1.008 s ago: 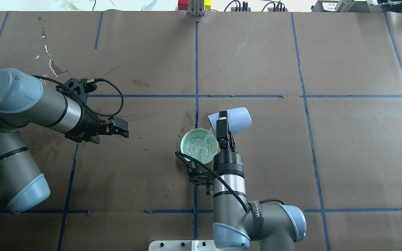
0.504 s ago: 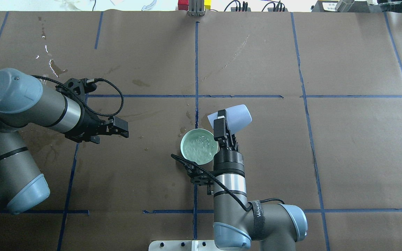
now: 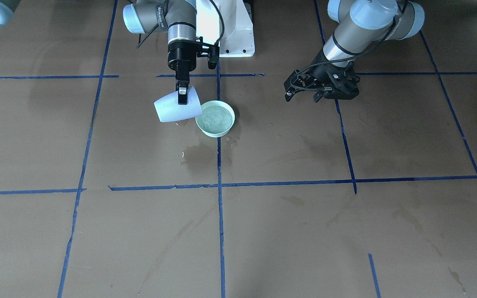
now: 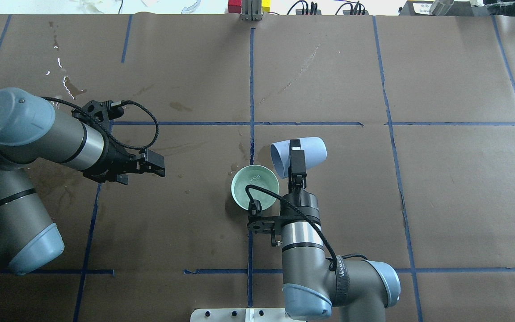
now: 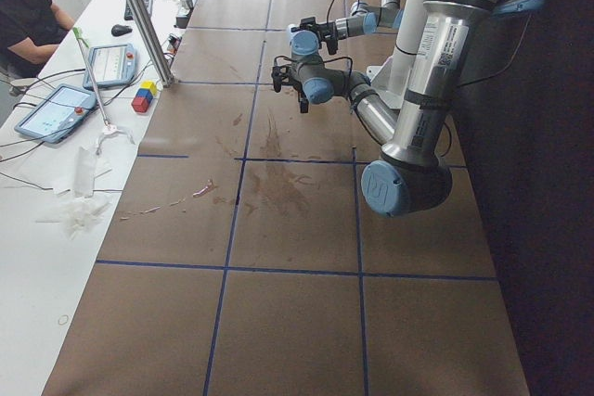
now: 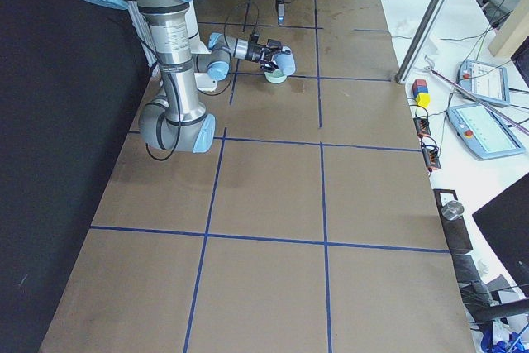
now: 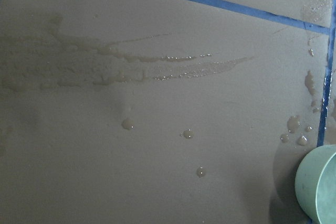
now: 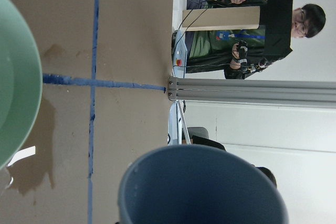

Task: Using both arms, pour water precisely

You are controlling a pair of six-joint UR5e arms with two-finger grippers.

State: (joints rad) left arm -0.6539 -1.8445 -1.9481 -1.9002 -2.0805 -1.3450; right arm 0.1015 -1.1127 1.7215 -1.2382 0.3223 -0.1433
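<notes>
— What does the counter look like?
— Brown paper covers the counter (image 4: 463,201), and blue tape (image 4: 306,123) rules it into squares. A dark wet stain (image 3: 199,159) lies on the operators' side of the bowl. Small droplets (image 7: 188,134) bead the paper in the left wrist view.

— And the room around it?
— A white bench (image 5: 37,229) runs along the far edge, carrying two tablets (image 5: 58,110) and some coloured blocks (image 5: 144,97). An operator (image 8: 262,30) in glasses holds controllers. A white pedestal (image 3: 230,29) sits at the robot's edge.

— Which containers are out?
— A pale green bowl (image 4: 235,185) stands on the centre tape line. A pale blue cup (image 4: 315,154) hangs above the paper, tipped on its side. Its mouth faces the bowl and is just beside the rim.

— Where is the water?
— The water (image 3: 215,116) is in the bowl, clear, with a rippled, glinting surface. I cannot tell what the cup contains.

— And the arms?
— The right arm (image 4: 302,250) reaches forward from the pedestal. The right jaws clasp the cup's body, with both fingers lying along the outside. The left arm (image 4: 38,134) hovers well apart from the bowl, on the robot's left. The left jaws are spread.
</notes>
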